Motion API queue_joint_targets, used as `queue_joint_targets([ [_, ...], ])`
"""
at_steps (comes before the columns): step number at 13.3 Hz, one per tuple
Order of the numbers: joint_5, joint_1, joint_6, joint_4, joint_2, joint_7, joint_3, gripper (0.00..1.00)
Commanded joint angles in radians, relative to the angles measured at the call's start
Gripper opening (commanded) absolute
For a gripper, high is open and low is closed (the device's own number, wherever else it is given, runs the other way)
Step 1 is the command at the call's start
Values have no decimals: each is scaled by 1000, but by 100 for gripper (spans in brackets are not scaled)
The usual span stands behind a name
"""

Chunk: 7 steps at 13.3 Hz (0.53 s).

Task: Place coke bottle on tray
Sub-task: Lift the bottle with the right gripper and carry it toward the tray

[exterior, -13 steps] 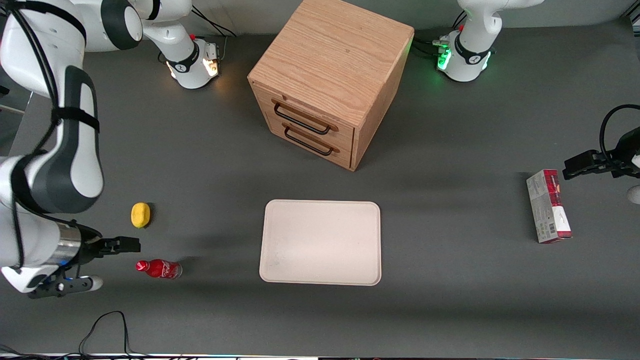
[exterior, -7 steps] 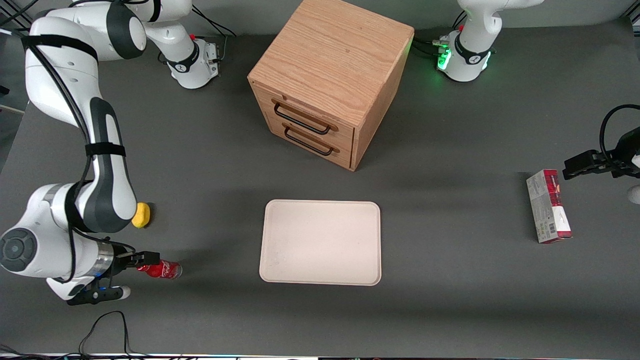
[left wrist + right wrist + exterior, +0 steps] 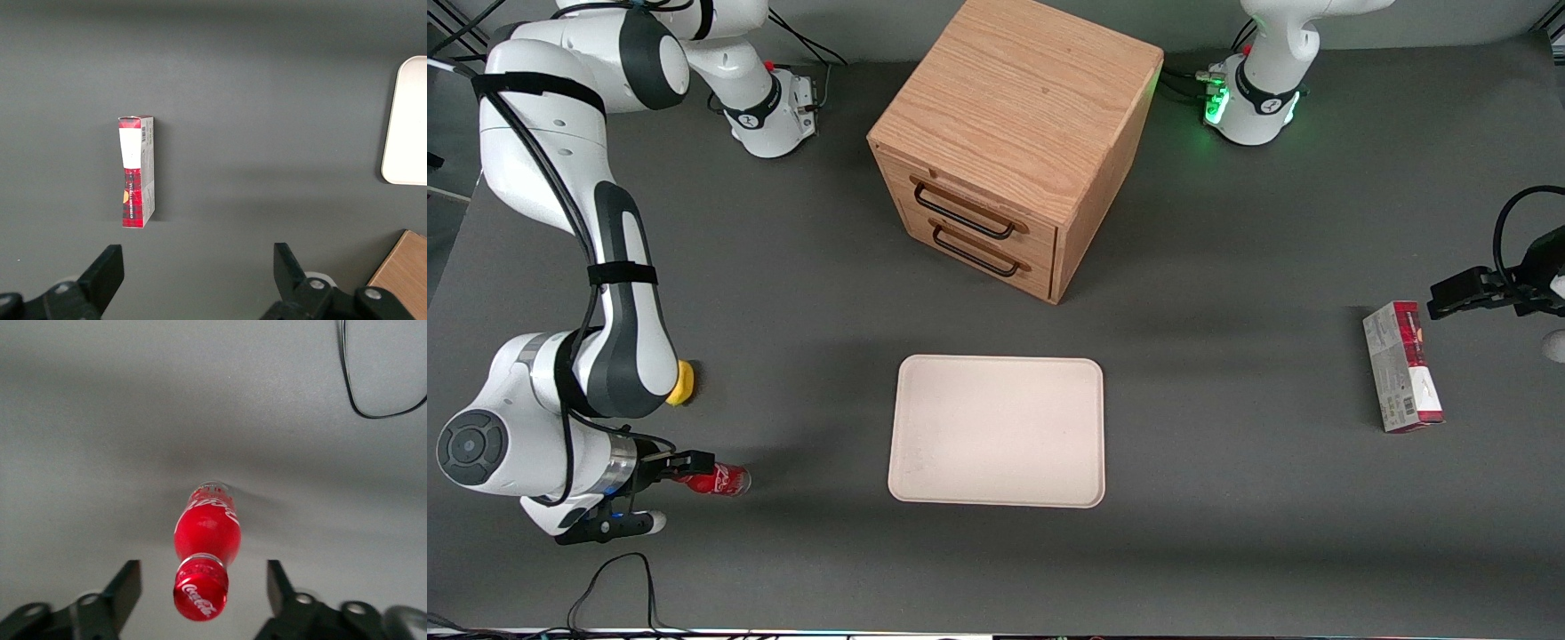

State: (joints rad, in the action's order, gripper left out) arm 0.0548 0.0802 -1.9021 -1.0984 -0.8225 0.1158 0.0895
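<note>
The coke bottle (image 3: 725, 481) (image 3: 207, 527) stands upright on the dark table, toward the working arm's end, red cap pointing at the gripper. My right gripper (image 3: 687, 489) (image 3: 203, 577) is well above the table at the cap end and open. One finger stands on each side of the cap with clear gaps, and neither touches it. The cream-white tray (image 3: 996, 431) (image 3: 407, 120) lies flat in the middle of the table, well away from the bottle toward the parked arm's end, with nothing on it.
A yellow lemon-like object (image 3: 683, 384) sits farther from the camera than the bottle, half hidden by my forearm. A wooden two-drawer cabinet (image 3: 1014, 133) stands at the back. A red-and-grey carton (image 3: 1402, 366) (image 3: 137, 170) lies toward the parked arm's end. A black cable (image 3: 614, 578) (image 3: 373, 380) loops near the front edge.
My right arm swung down and toward the bottle. The open gripper, which was short of the cap, now has a finger on each side of it. The bottle has not moved.
</note>
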Motion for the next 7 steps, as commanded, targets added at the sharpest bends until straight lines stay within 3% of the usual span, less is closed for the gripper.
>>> queue_joint_targets([
  [1, -21, 4, -6, -6, 8, 35, 4, 0],
  [7, -20, 6, 62, 8, 67, 28, 1, 0],
])
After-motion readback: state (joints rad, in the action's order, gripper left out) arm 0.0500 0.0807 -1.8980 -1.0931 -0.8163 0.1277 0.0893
